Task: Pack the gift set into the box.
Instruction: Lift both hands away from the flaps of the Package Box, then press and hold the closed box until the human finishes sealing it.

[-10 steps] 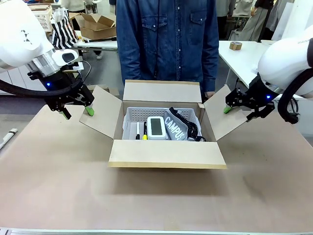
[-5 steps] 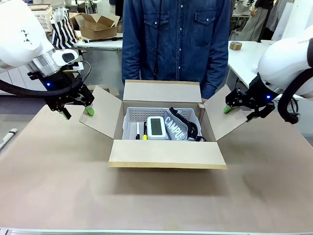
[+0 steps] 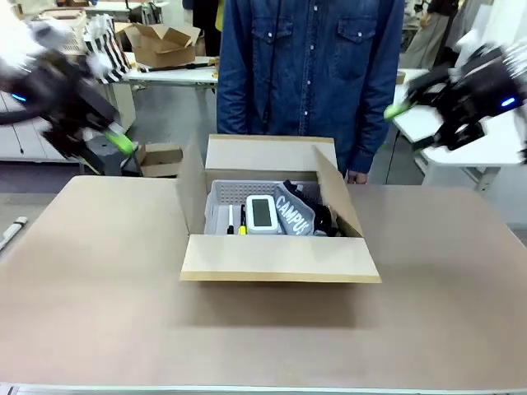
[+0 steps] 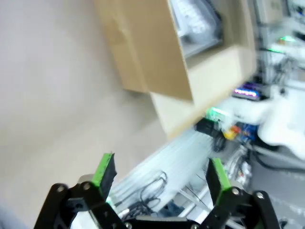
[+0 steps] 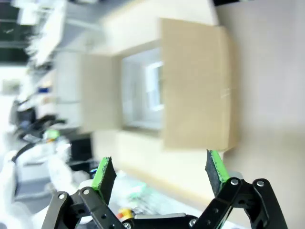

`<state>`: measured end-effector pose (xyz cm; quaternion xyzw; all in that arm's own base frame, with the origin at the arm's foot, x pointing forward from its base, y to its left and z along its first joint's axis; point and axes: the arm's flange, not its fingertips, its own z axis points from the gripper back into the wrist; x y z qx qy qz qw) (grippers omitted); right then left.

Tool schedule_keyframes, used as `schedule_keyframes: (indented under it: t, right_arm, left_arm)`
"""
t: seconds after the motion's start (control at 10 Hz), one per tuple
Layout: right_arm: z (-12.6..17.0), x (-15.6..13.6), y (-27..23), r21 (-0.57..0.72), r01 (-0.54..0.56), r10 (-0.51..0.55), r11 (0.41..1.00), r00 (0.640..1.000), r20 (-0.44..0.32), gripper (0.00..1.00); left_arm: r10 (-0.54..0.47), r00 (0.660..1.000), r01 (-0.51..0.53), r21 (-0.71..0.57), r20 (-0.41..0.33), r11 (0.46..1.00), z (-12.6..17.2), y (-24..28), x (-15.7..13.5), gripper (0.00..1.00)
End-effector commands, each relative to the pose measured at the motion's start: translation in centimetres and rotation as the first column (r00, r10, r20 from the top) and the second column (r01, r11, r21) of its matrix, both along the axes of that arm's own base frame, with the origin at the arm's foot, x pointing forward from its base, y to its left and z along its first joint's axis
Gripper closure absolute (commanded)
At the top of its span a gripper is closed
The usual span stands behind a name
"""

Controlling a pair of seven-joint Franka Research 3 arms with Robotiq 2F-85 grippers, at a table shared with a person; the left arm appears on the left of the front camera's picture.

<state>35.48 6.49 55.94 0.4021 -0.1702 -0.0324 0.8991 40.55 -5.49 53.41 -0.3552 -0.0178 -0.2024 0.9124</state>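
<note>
Grey perforated plastic basket (image 3: 221,194) sits mid-frame inside the brown corrugated cardboard box (image 3: 280,259); flaps not yet shut; my left fingers (image 4: 106,171) and right fingers (image 5: 215,171) gape apart, empty.

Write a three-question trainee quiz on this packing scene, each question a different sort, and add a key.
1. True or false: the light grey perforated plastic basket sits inside the large brown corrugated cardboard box.
2. Pick one: the white screened gadget lies A) on the table outside the box, B) in the basket, next to the grey "CAMPUS" pouch, C) on top of the box's near flap.
3. Fill in: in the wrist views, both arms' jaws stand ____, with nothing between them.

Key: 1 true; 2 B; 3 open.
</note>
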Motion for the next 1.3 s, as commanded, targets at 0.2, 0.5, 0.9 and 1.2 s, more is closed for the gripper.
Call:
schedule_keyframes:
  t: [0.2,0.5,0.9,1.2]
  right_arm:
    - [-7.2,-6.9,-9.1,0.268,0.139,-0.102,0.953,0.984,-0.146,0.0]
    - [-2.7,-6.3,-6.9,0.227,0.053,-0.031,0.972,0.995,-0.099,0.0]
    - [-2.7,-6.3,-6.9,0.227,0.053,-0.031,0.972,0.995,-0.099,0.0]
    - [-2.7,-6.3,-6.9,0.227,0.053,-0.031,0.972,0.995,-0.099,0.0]
  left_arm:
    - [-0.201,0.979,0.144,-0.581,-0.034,0.801,-5.4,9.0,-4.1,0.0]
    - [-0.168,0.985,0.172,-0.457,0.048,0.873,-1.5,8.9,-5.3,0.0]
    - [-0.168,0.985,0.172,-0.457,0.048,0.873,-1.5,8.9,-5.3,0.0]
    - [-0.168,0.985,0.172,-0.457,0.048,0.873,-1.5,8.9,-5.3,0.0]
